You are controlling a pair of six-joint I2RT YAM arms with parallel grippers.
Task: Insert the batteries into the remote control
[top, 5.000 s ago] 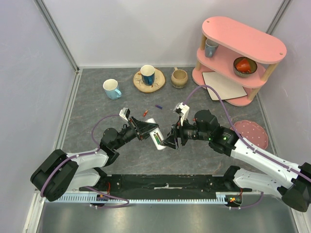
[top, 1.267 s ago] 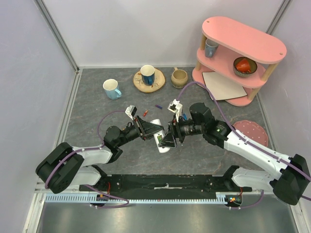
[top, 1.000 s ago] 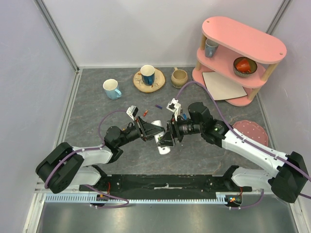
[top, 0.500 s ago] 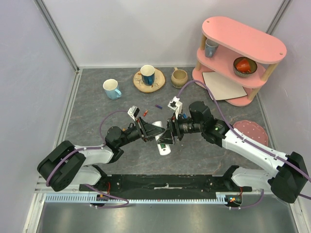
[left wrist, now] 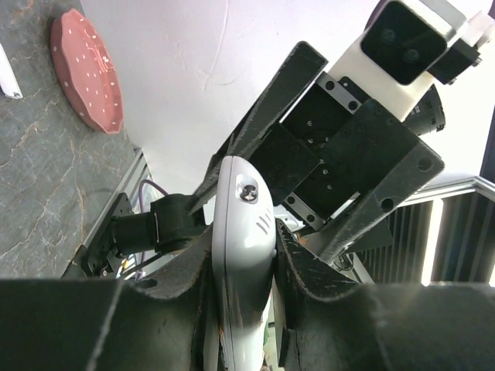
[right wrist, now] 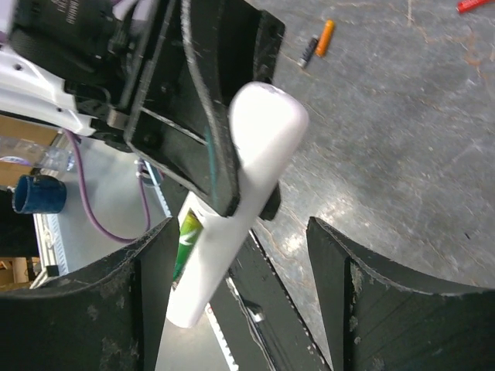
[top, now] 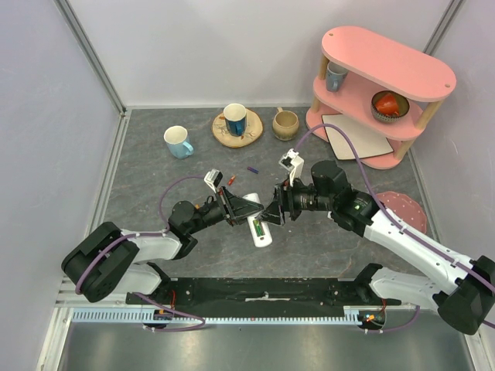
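My left gripper is shut on the upper half of the white remote control, holding it tilted above the table. In the left wrist view the remote control is pinched edge-on between both pads. A green battery sits in the open slot on its back. My right gripper is open just right of the remote; in its wrist view the right gripper straddles the remote's lower end without gripping it. A red battery and a purple battery lie loose on the table behind.
A light blue mug, a blue cup on a wooden saucer and a tan mug stand at the back. A pink two-tier shelf fills the back right. A dotted red disc lies on the right.
My right gripper has drawn back a little to the right from the remote, still open. The left gripper keeps its hold and the remote's lower end with the green battery shows more.
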